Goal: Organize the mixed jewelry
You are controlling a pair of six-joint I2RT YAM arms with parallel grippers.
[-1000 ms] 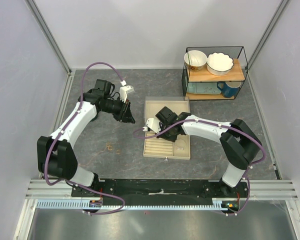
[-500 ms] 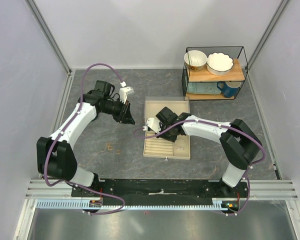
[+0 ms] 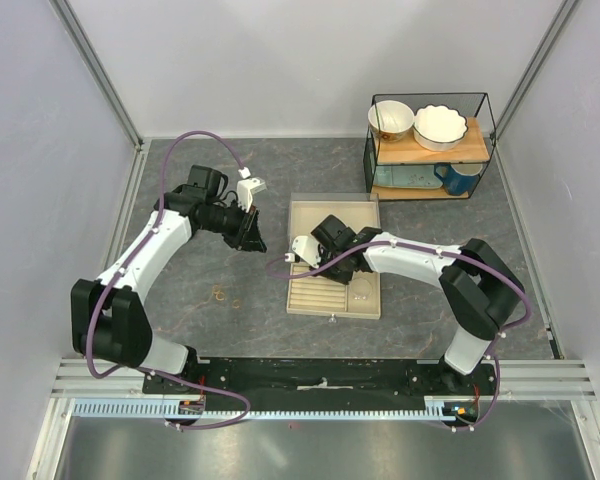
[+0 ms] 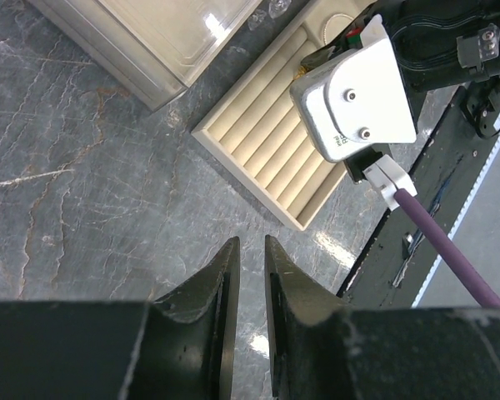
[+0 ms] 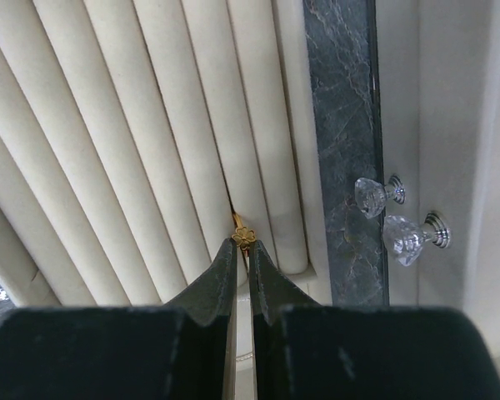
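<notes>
The tiny gold piece [image 5: 243, 236] is pinched at the tips of the right gripper [image 5: 242, 247], whose fingers are closed on it. It is held right at a groove btwn two padded rolls of the beige tray [image 5: 125, 133]. This grip is shown only in the R wrist view; from above, the piece is hidden under the wrist. The R arm is seen reaching leftward, elbow bent, w/ its wrist tipped down over the tray's near half.

Two clear faceted studs [image 5: 375, 193] on silvery settings are seen beside a grey marbled strip, right of the rolls.

Two small gold-brown rings [image 3: 220, 293] are made out only in the top view, on the table [image 3: 200, 200], left of the tray and well apart from both grippers.

The left gripper [image 4: 252, 250] is held above bare table, left of the tray. Its dark fingers are set a narrow gap apart, w/ nothing btwn them. The L arm is stretched forward and bent inward at the wrist. The tray's smooth lid [image 4: 150, 33] is seen in its view.

A wire rack [image 3: 430, 150] w/ bowls and a blue mug is set at far right.
</notes>
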